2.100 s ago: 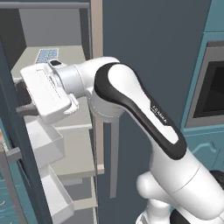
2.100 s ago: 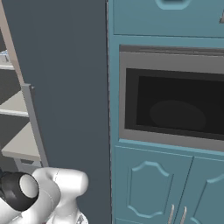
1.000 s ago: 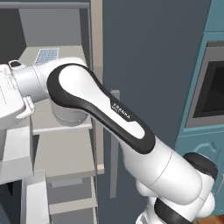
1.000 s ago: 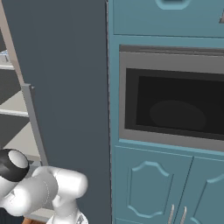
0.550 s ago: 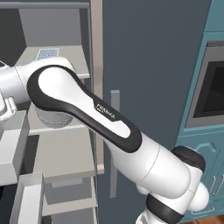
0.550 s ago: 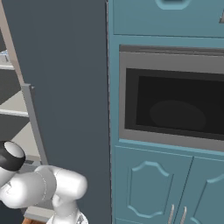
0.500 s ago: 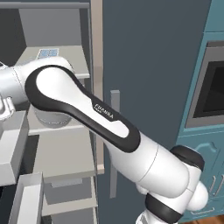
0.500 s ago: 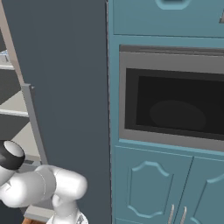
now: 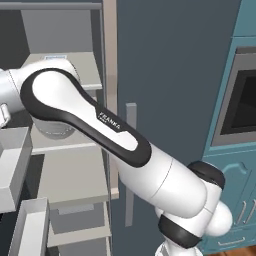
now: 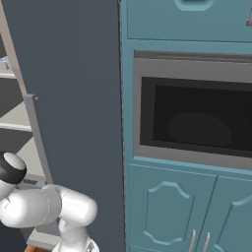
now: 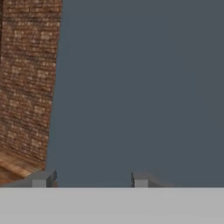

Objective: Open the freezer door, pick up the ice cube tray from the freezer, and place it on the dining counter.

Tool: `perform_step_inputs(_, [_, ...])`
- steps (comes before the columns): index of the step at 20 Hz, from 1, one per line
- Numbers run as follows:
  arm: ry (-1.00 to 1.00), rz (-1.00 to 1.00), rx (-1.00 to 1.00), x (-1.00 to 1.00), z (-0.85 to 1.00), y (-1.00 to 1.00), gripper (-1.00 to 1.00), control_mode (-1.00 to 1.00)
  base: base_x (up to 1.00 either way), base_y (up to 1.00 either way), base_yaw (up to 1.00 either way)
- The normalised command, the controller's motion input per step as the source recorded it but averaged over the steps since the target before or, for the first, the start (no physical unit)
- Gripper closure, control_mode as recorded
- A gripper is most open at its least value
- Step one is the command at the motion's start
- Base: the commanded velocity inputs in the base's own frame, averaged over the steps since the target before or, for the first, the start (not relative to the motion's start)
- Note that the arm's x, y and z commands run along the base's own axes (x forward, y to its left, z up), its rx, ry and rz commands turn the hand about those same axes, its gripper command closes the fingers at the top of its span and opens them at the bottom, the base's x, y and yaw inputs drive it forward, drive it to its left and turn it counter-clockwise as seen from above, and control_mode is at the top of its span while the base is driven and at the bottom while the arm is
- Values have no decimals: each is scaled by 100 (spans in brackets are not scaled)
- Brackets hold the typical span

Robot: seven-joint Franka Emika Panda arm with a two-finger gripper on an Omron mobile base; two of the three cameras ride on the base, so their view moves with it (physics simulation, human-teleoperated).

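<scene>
1. Kitchen: freezer (image 9: 75, 165) stands open; ice cube tray (image 9: 57, 58) sits on its top shelf
2. Gripper (image 11: 89, 179) faces a slate panel, fingers apart, gripping nothing
3. You'd likely find the tray light, rigid, slick; pinch one long rim

Freezer (image 9: 75, 165): open on the left, shelves stacked inside, bins (image 9: 12, 165) at near left; closed door (image 9: 170, 75) with bar handle (image 9: 130, 165) to its right; oven (image 10: 197, 118) in cabinets further right, cupboard doors (image 10: 172, 216) below it.
</scene>
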Motion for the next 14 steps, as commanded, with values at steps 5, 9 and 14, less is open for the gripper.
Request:
perform_step_inputs(5, [-1, 0, 0, 0, 0, -18, -100, -100, 0, 0, 0])
perform_step_inputs(9, [-1, -2, 0, 0, 1, -54, -100, -100, 0, 0, 0])
perform_step_inputs(14, [0, -7, 0, 0, 4, -69, -100, -100, 0, 0, 0])
